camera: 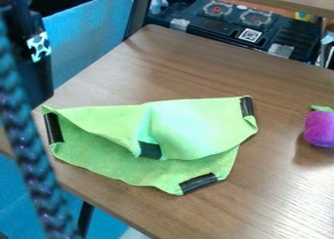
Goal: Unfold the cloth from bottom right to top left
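One fold remains for you to open: the green cloth (189,128) lies across the middle of the surface (261,189), its upper flap (111,117) brought down over the lower layer (124,167). The pincer (31,82) is out of your view, with only part of the arm showing at the left edge, near the cloth's left end; you cannot tell how far open it is or whether it has hold of anything.

Your likeliest grip is the flap's black patch (150,149), near the middle of the cloth. Expect the fabric to be light and limp, with the patch perhaps a little stiffer and easier to pinch. You will probably want only the top layer, since a deep bite could catch the one beneath and drag everything along. The bulge to the right of that patch suggests slack, so lift a little before you carry the corner toward the top left, then lay it down low and slow. Nothing here looks fragile; the risk is a slip off the thin edge or a rumpled, half-open flap.

At the right edge you have a purple toy (320,128), well apart from the cloth. A black case (225,26) sits beyond the surface's far edge.
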{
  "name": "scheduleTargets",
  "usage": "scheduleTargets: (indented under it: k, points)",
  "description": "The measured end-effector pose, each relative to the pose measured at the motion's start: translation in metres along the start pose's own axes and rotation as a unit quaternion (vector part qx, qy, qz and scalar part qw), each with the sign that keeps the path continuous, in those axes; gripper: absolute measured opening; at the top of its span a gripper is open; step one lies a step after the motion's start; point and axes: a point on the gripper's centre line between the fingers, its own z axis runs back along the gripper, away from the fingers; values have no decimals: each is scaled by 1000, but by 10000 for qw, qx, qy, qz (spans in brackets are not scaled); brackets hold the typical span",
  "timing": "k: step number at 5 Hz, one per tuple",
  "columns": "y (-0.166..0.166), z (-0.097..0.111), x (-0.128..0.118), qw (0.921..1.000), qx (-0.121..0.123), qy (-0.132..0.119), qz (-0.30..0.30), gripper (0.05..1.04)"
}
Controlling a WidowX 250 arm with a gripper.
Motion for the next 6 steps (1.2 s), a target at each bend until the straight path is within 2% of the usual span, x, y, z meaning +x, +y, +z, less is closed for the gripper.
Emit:
scheduleTargets:
  k: [1, 2, 4, 5, 6]
  points:
    - [0, -3, -2, 10000, 3, 23, -38, 1001]
    - [15, -24, -5, 9993, 155, -63, -335, 1001]
    - [25, -66, -9, 9937, 657, -225, -885, 1001]
    - [22, -85, -4, 9878, 955, -302, -1191, 1001]
    - [15, -105, 7, 9756, 1419, -377, -1631, 1001]
